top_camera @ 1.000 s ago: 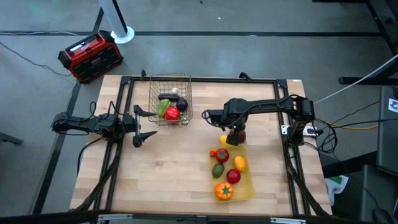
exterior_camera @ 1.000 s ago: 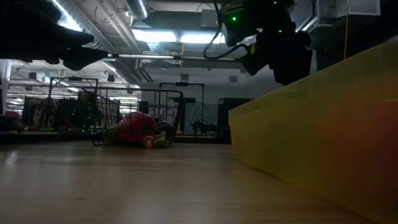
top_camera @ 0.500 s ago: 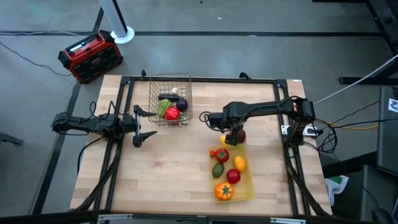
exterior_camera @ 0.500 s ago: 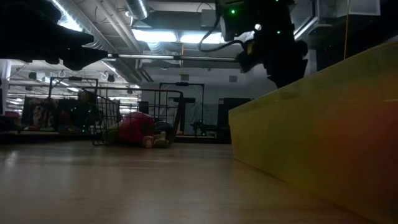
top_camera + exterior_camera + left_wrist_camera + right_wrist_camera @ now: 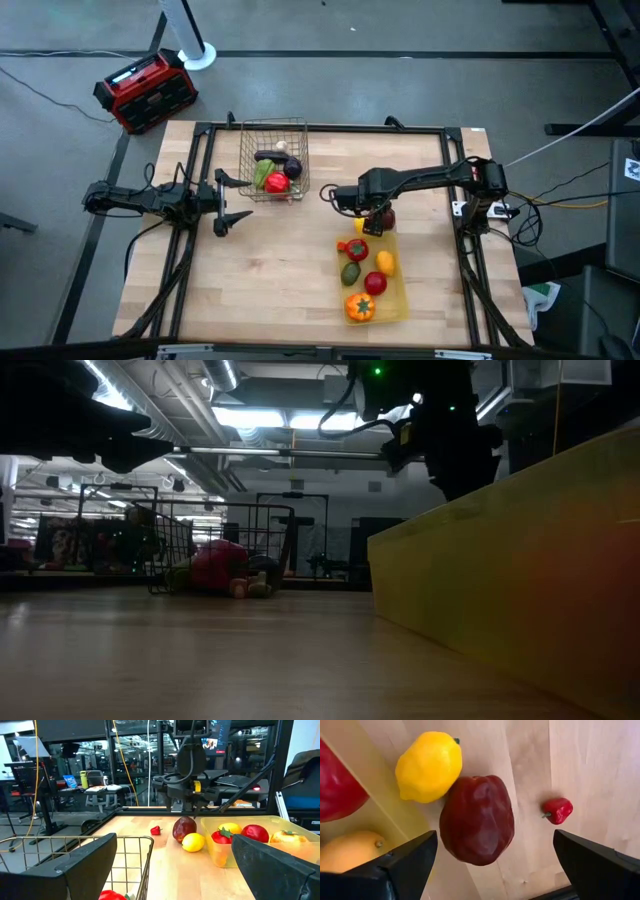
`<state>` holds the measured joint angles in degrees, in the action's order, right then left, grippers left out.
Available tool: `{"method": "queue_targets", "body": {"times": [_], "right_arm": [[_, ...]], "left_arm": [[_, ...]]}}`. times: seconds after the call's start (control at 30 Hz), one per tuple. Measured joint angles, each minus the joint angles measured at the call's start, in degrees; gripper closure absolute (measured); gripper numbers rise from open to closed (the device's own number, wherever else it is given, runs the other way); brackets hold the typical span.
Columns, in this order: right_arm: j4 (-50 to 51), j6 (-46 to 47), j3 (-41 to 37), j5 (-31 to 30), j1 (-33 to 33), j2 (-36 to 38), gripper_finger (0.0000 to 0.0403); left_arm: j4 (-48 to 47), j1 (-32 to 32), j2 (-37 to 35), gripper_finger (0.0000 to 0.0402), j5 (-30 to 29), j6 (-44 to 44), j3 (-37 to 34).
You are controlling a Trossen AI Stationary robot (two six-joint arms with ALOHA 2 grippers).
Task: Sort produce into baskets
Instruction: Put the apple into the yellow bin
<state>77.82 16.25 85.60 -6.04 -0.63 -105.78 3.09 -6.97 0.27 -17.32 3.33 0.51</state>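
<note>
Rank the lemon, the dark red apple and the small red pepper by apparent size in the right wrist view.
1. dark red apple, largest.
2. lemon, somewhat smaller.
3. small red pepper, by far the smallest.
All three lie on the table, so nearness hardly skews this.

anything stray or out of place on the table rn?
Three pieces lie loose on the wood just outside the yellow tray: a lemon touching a dark red apple, and a small red pepper apart. The right gripper is open above them.
</note>
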Motion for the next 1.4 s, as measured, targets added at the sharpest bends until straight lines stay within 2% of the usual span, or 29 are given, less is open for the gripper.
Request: {"method": "queue_targets", "body": {"times": [0.33, 0.47, 0.73, 0.93, 1.17, 1.4], "right_arm": [[1.75, -1.43, 0.00, -0.43, -0.10, -2.66, 0.0010], [1.62, -1.63, 0.00, 1.55, -0.08, -2.84, 0.0010], [1.20, -1.66, -0.24, 0.06, -0.08, -2.84, 0.0010], [0.58, -1.63, -6.08, 0.53, -0.08, -2.86, 0.0010], [-6.03, -1.56, -12.91, 1.56, -0.08, -2.91, 0.0011], [-8.60, -1.73, -14.67, 0.88, -0.08, -2.75, 0.0011]], "left_arm": [[0.00, -0.01, 0.02, 0.0009, 0.00, -0.33, 0.00], [0.00, 0.01, 0.02, 0.0009, 0.00, -0.02, 0.00], [-0.01, 0.01, 0.02, 0.0009, 0.00, 0.00, 0.00], [0.00, 0.01, 0.02, 0.0009, 0.00, 0.02, 0.00], [0.00, 0.00, 0.02, 0.0009, 0.00, 0.02, 0.00], [0.00, 0.00, 0.02, 0.0009, 0.00, 0.02, 0.00]]}}
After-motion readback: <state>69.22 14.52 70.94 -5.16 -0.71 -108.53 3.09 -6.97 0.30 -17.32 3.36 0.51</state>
